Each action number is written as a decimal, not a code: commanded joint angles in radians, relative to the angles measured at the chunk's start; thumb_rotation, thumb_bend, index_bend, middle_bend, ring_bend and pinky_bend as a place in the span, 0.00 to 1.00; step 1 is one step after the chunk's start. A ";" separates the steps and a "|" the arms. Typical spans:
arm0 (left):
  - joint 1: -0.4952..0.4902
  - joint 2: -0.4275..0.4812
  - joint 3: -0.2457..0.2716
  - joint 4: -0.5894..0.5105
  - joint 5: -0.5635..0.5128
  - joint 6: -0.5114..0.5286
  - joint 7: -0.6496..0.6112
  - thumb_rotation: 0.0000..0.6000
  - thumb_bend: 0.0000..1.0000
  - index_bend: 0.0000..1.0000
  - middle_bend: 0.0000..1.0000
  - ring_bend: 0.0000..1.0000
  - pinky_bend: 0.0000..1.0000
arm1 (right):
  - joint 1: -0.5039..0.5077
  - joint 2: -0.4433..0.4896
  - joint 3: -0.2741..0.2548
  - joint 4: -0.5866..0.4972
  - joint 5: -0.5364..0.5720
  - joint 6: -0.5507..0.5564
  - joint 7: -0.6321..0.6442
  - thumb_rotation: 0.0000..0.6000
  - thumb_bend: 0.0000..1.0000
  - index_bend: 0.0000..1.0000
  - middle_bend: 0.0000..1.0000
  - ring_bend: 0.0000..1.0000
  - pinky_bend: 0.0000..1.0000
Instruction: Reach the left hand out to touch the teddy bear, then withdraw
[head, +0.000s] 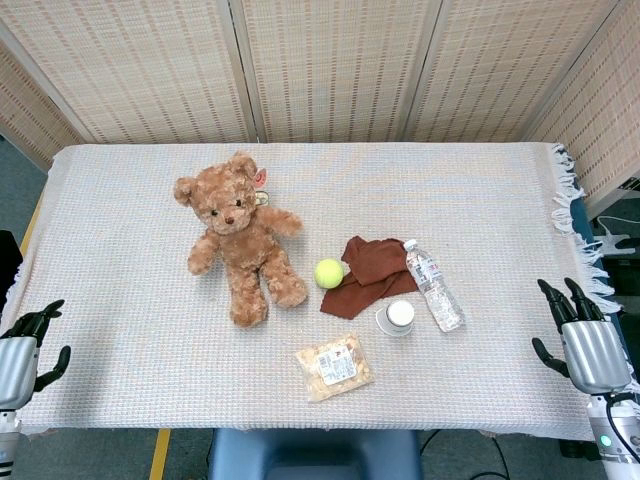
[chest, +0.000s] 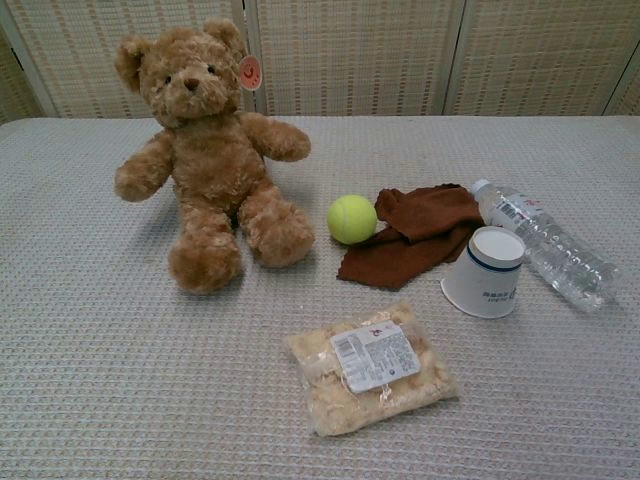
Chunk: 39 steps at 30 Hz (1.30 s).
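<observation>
Lab: cloth-covered table (head: 480, 190), woven screens (head: 330, 60)

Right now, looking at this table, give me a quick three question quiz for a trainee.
1. True or false: the left hand is touching the teddy bear.
2. What lies between the bear and the brown cloth? A) tennis ball B) water bottle C) snack bag
3. Is the paper cup upright or upside down?

Key: 1 false, it hovers near the table edge, apart from the bear. 2 A. 3 upside down.
</observation>
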 joint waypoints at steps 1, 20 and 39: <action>0.001 0.000 0.001 -0.002 0.000 0.000 0.009 1.00 0.42 0.15 0.25 0.22 0.48 | -0.001 0.001 -0.005 -0.002 -0.007 0.000 0.000 1.00 0.19 0.03 0.17 0.00 0.21; -0.091 -0.137 -0.088 0.053 -0.075 -0.055 0.114 1.00 0.42 0.12 0.25 0.25 0.49 | -0.021 -0.014 -0.010 0.057 -0.132 0.133 0.096 1.00 0.19 0.00 0.17 0.00 0.21; -0.286 -0.326 -0.226 0.079 -0.337 -0.224 0.327 1.00 0.39 0.11 0.23 0.25 0.40 | -0.020 -0.005 -0.010 0.089 -0.162 0.165 0.192 1.00 0.18 0.00 0.17 0.00 0.21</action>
